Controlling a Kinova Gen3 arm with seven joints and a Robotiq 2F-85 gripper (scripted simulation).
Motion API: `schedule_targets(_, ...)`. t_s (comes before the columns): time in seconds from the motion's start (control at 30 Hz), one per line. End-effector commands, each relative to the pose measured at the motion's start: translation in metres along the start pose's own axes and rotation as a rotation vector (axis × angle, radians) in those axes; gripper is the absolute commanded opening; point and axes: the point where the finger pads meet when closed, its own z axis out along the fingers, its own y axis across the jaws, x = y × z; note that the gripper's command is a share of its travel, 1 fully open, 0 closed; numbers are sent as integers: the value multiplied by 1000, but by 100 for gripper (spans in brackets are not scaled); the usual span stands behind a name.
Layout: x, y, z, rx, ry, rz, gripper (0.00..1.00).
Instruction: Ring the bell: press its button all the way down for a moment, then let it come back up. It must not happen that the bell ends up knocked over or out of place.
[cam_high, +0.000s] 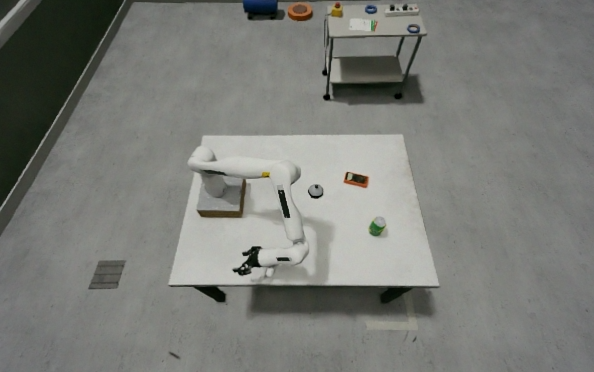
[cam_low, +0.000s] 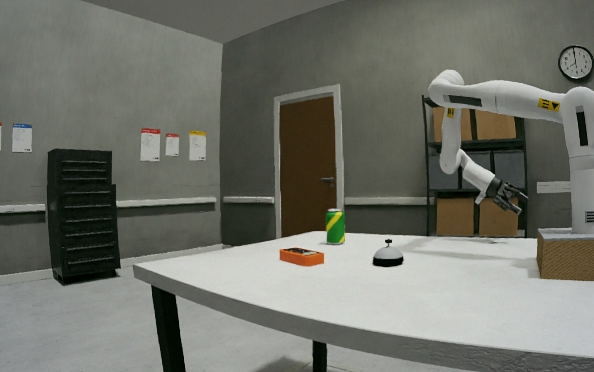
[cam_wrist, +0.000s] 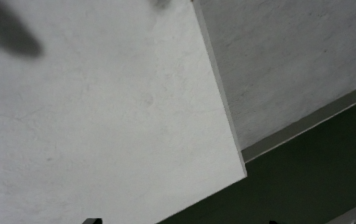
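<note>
The bell (cam_high: 315, 191) is a small grey dome with a black base and a dark button on top. It stands near the middle of the white table; it also shows in the exterior view (cam_low: 388, 256). My gripper (cam_high: 243, 262) is open and empty. It hangs in the air above the table's front left part, far from the bell. In the exterior view the gripper (cam_low: 510, 198) is high above the table top, to the right of the bell. The wrist view shows table top, a table corner, floor and a dark green wall; the bell is not in it.
An orange device (cam_high: 356, 179) lies right of the bell. A green and yellow can (cam_high: 377, 226) stands toward the front right. The arm's base sits on a brown block (cam_high: 221, 201) at the left. A cart (cam_high: 372, 47) stands on the floor behind the table.
</note>
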Motion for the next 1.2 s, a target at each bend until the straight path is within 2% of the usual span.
schedule_targets(0.0, 6, -12, -23, -15, 56, -20, 100)
schedule_targets(0.03, 14, -27, -37, -16, 108, -41, 100)
schedule_targets(0.2, 24, -50, -57, -17, 179, -70, 100)
schedule_targets(0.5, 40, -108, -106, -12, 343, -146, 100)
schedule_targets(0.57, 40, -108, -106, -12, 343, -146, 100)
schedule_targets(0.6, 43, -127, -122, -9, 393, -171, 100)
schedule_targets(0.73, 45, -145, -135, -5, 436, -194, 100)
schedule_targets(1.07, 42, -218, -185, 14, 597, -286, 100)
schedule_targets(1.13, 42, -218, -185, 14, 597, -286, 100)
schedule_targets(1.17, 39, -239, -199, 22, 641, -314, 100)
